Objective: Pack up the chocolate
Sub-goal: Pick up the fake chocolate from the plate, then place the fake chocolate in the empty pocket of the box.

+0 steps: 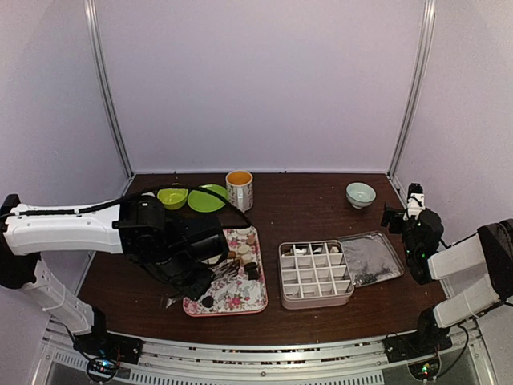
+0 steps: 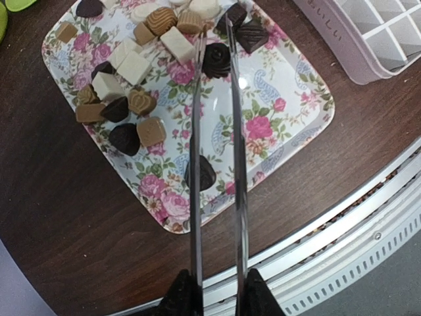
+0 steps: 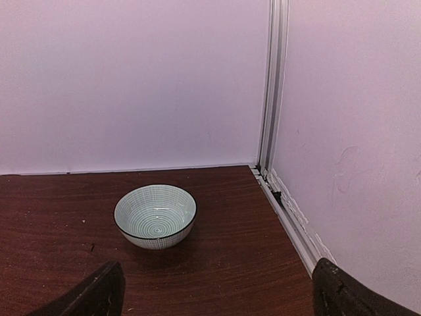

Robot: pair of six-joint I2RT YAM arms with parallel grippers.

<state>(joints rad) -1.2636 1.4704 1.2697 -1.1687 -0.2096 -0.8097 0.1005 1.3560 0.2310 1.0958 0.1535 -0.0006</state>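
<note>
The chocolate [image 2: 135, 66] lies as several dark, tan and white pieces on a floral tray [image 2: 289, 131]. My left gripper [image 2: 214, 289] is shut on a pair of metal tongs [image 2: 195, 197] that reach out over the tray. One dark round piece [image 2: 216, 59] sits between the two tong arms near their tips, close against both. Another dark piece [image 2: 205, 174] lies alone nearer the tray's front. The pink compartment box [image 1: 316, 274] stands right of the tray [image 1: 232, 301], with a few pale pieces in its back row. My right gripper [image 3: 217, 303] is open at the far right, holding nothing.
A shiny lid [image 1: 370, 258] lies beside the box. At the back stand a mug [image 1: 240, 190], two green bowls [image 1: 172, 197] and a pale striped bowl [image 3: 156, 215]. The right wall and its metal rail [image 3: 289, 217] run close to my right gripper. The table's front rail [image 2: 342, 250] passes under the tongs.
</note>
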